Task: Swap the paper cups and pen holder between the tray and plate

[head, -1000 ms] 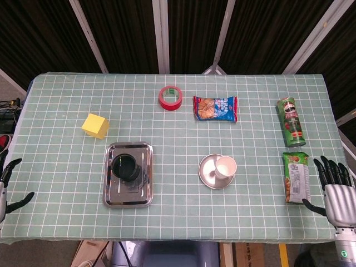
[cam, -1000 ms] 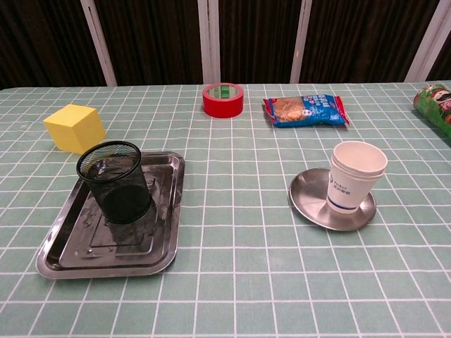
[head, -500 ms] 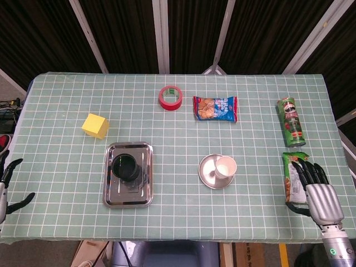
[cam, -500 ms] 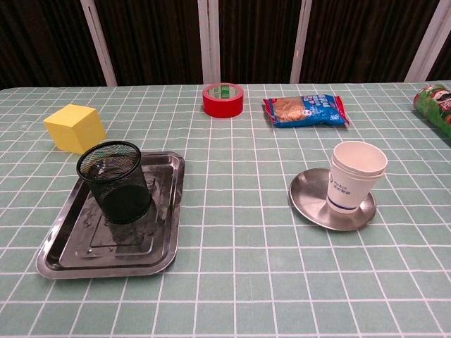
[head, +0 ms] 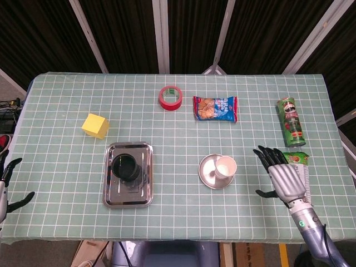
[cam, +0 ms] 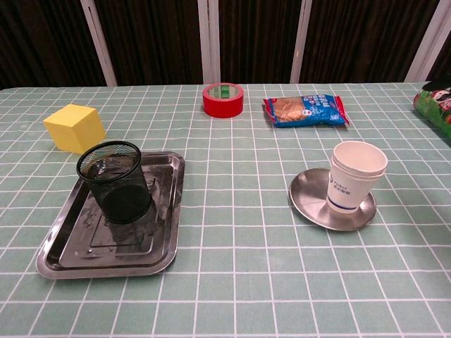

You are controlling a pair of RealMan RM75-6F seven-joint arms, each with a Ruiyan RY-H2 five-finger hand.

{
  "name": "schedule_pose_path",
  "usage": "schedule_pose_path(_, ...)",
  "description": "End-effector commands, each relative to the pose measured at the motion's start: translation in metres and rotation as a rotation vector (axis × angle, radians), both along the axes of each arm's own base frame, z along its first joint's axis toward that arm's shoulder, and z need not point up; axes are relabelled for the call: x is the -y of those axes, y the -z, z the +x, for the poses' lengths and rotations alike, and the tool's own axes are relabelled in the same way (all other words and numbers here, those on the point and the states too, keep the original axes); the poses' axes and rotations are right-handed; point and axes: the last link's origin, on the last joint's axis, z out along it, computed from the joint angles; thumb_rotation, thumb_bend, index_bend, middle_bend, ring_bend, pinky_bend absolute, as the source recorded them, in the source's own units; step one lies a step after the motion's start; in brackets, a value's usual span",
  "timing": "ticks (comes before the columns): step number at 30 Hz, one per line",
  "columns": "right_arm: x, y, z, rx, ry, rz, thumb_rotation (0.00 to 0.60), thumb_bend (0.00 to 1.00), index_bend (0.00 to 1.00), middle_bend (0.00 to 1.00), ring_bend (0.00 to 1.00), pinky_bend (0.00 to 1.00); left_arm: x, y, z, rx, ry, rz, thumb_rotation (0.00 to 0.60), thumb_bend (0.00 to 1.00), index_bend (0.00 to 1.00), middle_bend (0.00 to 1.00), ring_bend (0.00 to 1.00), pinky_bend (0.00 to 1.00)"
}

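A black mesh pen holder (head: 126, 168) (cam: 116, 182) stands upright in the steel tray (head: 142, 189) (cam: 70, 255) at the left. Stacked white paper cups (head: 226, 166) (cam: 354, 176) stand on the round steel plate (head: 207, 171) (cam: 311, 195) right of centre. In the head view my right hand (head: 281, 176) hovers with fingers spread and empty, a short way right of the cups. My left hand (head: 6, 181) shows only at the far left edge, off the table, fingers apart and empty. The chest view shows only the right hand's black fingertips, at the right edge.
A yellow cube (head: 95, 125) lies behind the tray. A red tape roll (head: 171, 97) and a blue snack bag (head: 215, 108) sit at the back centre. A green chip can (head: 291, 121) and a green snack packet (head: 300, 161) lie at the right, the packet partly under my right hand.
My right hand has moved left and forward over the table, from beyond the green packet to a spot close beside the cups. The left hand and all objects stayed put.
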Motion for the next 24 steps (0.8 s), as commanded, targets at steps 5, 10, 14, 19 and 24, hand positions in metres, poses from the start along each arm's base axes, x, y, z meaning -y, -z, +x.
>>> schedule_pose_path(5,0.023,0.037,0.031,-0.004,-0.016,0.127,0.6,0.0,0.0,0.0,0.0,0.0,-0.002,-0.001,-0.002,0.004,-0.016,0.003,0.6,0.07,0.18,0.0,0.0,0.09)
schedule_pose_path(10,0.04,0.056,0.049,0.006,-0.031,0.158,0.6,0.0,0.0,0.0,0.0,0.0,-0.003,-0.001,-0.003,0.009,-0.032,0.011,0.6,0.07,0.18,0.0,0.0,0.09)
schedule_pose_path(14,0.044,0.062,0.057,0.007,-0.034,0.163,0.6,0.0,0.0,0.0,0.0,0.0,-0.004,0.0,-0.004,0.007,-0.041,0.011,0.6,0.07,0.18,0.0,0.0,0.09)
schedule_pose_path(19,0.047,0.074,0.061,0.0,-0.021,0.185,0.6,0.0,0.02,0.0,0.01,0.0,-0.004,0.001,-0.004,0.007,-0.054,0.011,0.6,0.07,0.17,0.0,0.0,0.09)
schedule_pose_path(24,0.05,0.08,0.06,-0.04,-0.015,0.186,0.6,0.0,0.06,0.0,0.09,0.03,-0.004,-0.002,-0.005,0.012,-0.059,0.021,0.6,0.07,0.17,0.0,0.0,0.09)
